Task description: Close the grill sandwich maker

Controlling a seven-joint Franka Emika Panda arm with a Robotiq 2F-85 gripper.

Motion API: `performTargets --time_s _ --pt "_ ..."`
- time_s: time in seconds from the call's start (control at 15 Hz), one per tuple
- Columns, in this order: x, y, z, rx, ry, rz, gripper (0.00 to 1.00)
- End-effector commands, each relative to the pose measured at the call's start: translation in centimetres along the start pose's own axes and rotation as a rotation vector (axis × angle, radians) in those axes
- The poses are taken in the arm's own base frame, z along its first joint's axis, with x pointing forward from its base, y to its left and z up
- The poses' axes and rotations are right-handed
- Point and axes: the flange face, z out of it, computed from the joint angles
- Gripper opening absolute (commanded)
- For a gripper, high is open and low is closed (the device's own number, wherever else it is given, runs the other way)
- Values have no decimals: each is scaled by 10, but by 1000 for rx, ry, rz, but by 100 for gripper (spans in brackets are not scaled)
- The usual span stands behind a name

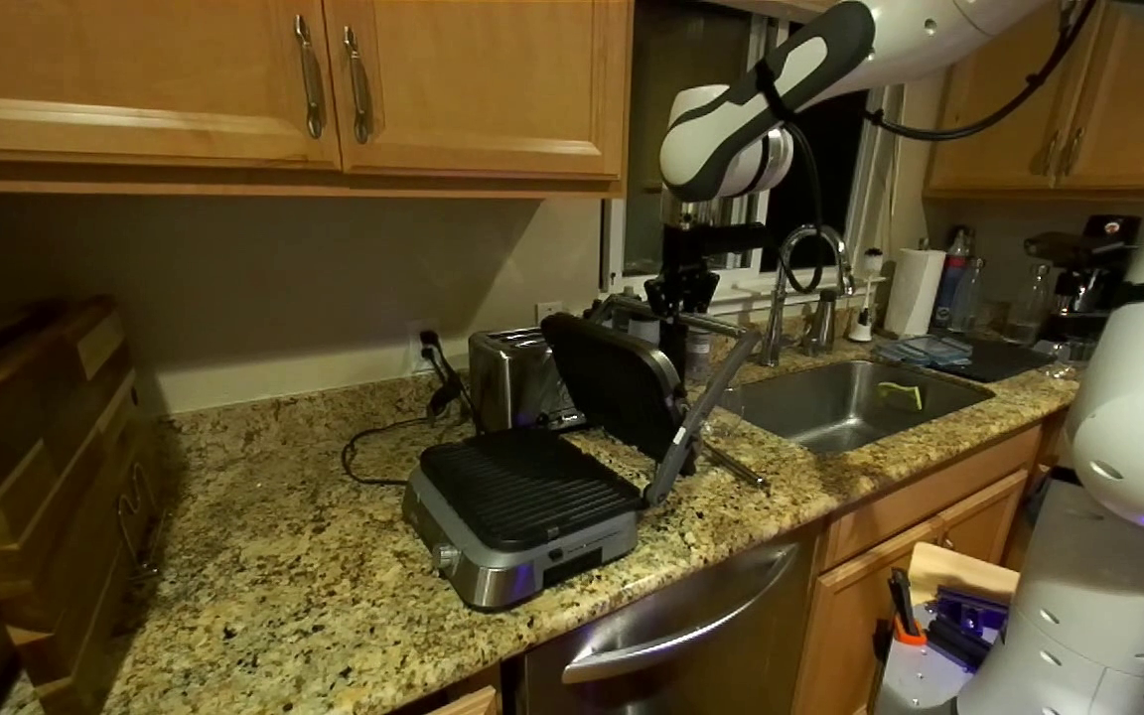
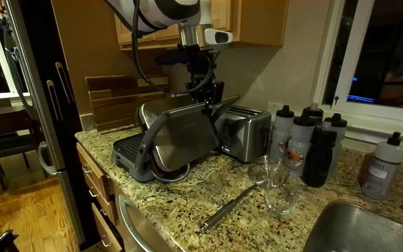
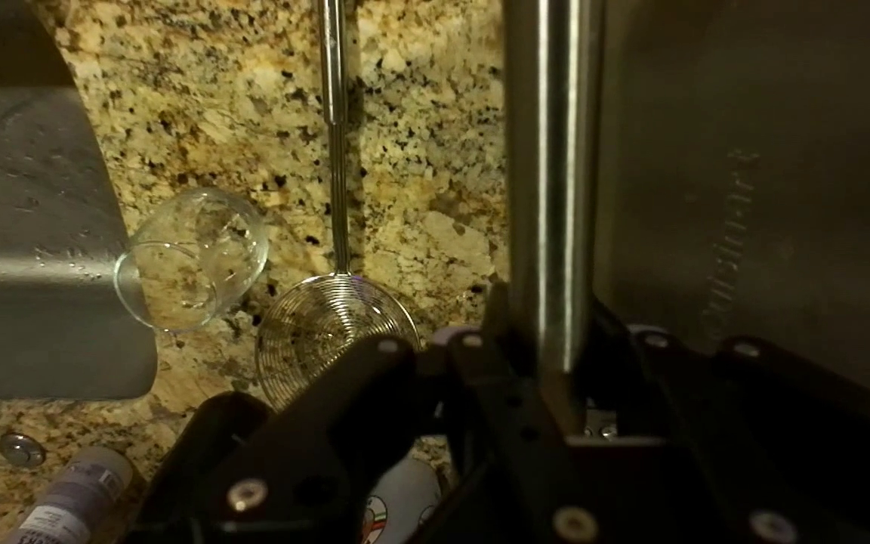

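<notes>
The silver-grey grill sandwich maker [image 1: 522, 497] stands on the granite counter with its lid raised and tilted up from the black ribbed lower plate. The lid [image 2: 187, 138] shows its metal outer side in an exterior view and in the wrist view [image 3: 722, 189]. Its handle bar [image 3: 556, 151] runs down between my gripper's fingers. My gripper [image 3: 556, 332] points down with a finger close against each side of the bar and appears shut on it. It also shows at the bar in both exterior views [image 1: 673, 343] [image 2: 207, 105]. The fingertip contact is dark and partly hidden.
A metal toaster [image 2: 248, 134] stands behind the grill. Several bottles [image 2: 294, 148], a drinking glass [image 2: 281, 197] and a wire strainer [image 3: 337, 325] are between grill and sink [image 1: 860, 397]. A wooden block [image 1: 56, 477] stands at the counter's far end. Cabinets [image 1: 473, 89] hang above.
</notes>
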Motion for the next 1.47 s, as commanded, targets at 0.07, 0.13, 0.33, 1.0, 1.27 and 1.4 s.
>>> performTargets --time_s 0.07,0.13,0.33,1.0,1.27,1.4 --pt "-5 -4 -14 12 22 1 5" --pt "-4 -6 -16 7 29 -6 8" --pt "-3 -12 -22 -1 47 -29 9" --pt "-8 -75 -60 -25 78 -157 9" --pt "-9 -114 -67 -13 71 -209 9" --pt "-10 -136 -68 -11 65 -231 9"
